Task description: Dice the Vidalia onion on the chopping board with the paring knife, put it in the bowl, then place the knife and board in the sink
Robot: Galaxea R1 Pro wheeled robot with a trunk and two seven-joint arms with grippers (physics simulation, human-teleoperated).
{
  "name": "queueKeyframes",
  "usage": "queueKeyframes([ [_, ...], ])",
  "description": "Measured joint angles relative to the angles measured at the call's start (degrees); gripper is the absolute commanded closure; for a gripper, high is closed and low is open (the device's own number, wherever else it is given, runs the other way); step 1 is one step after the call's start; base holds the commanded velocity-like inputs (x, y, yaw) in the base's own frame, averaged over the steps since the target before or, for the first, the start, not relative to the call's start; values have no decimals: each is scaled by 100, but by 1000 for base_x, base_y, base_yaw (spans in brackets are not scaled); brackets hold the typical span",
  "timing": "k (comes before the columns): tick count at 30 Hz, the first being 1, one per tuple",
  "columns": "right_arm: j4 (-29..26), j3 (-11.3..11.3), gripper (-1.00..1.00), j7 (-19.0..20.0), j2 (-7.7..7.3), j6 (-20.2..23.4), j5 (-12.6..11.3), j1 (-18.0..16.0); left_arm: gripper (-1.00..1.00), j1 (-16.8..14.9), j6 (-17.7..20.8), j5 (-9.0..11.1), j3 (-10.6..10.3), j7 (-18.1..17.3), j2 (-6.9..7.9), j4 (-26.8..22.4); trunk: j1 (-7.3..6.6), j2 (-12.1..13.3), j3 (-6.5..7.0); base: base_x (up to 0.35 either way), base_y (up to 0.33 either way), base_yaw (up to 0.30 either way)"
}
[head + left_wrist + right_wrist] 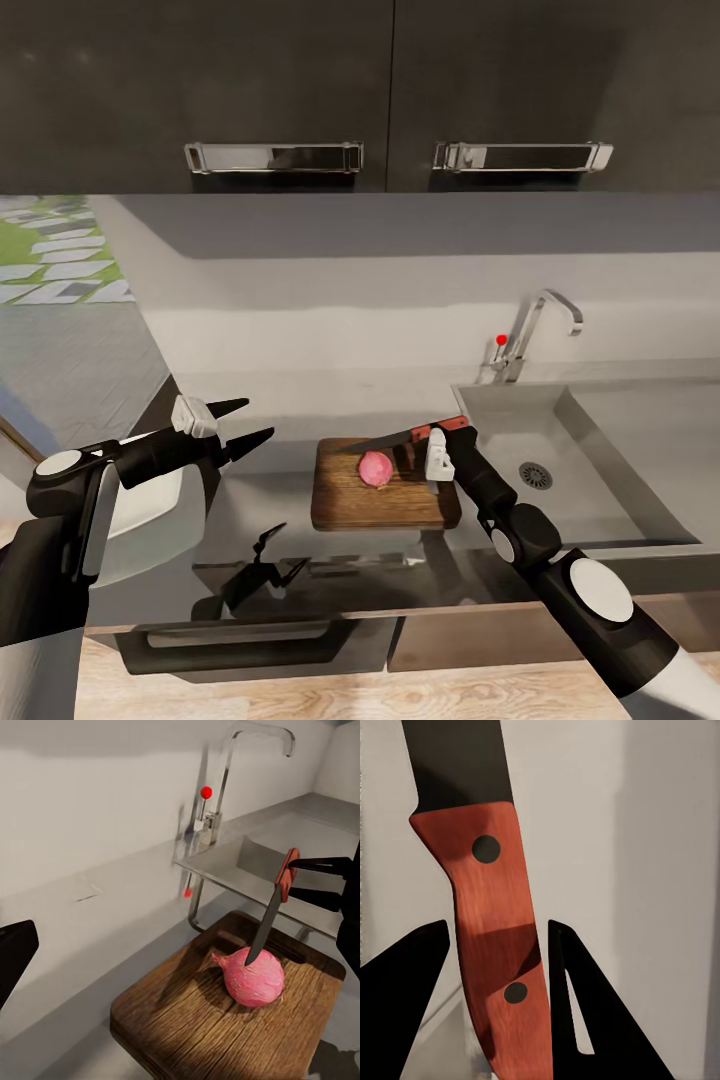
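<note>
A pink Vidalia onion (376, 467) (253, 977) lies whole on the dark wooden chopping board (385, 497) (202, 1027), which rests on the glossy grey countertop (265, 495). My right gripper (447, 428) (291, 877) (499, 967) is shut on the red handle of the paring knife (405, 436) (264, 926) (491, 907). The dark blade slants down and its tip hovers clear of the onion. To the left of the board my left gripper (260, 418) hangs open and empty above the counter. The white bowl (150, 505) sits at the left, mostly hidden behind my left arm.
The grey steel sink (590, 455) (259, 859) with its drain hole lies right of the board. A chrome tap (530, 335) (225, 772) with a red-tipped lever stands behind it. Dark wall cabinets (380, 90) hang overhead, and a drawer handle (235, 632) runs below the counter edge.
</note>
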Motion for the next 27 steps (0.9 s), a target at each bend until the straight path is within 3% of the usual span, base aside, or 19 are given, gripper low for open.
queueKeyframes([
  [16,-2,-2,100,2,1,-2,0,0,-100,0,0,0,0,0,5,0,352,-643,-288,0,0,0],
  [27,-2,-2,100,8,4,-3,0,0,-100,0,0,0,0,0,7,0,418,-766,-343,0,0,0],
])
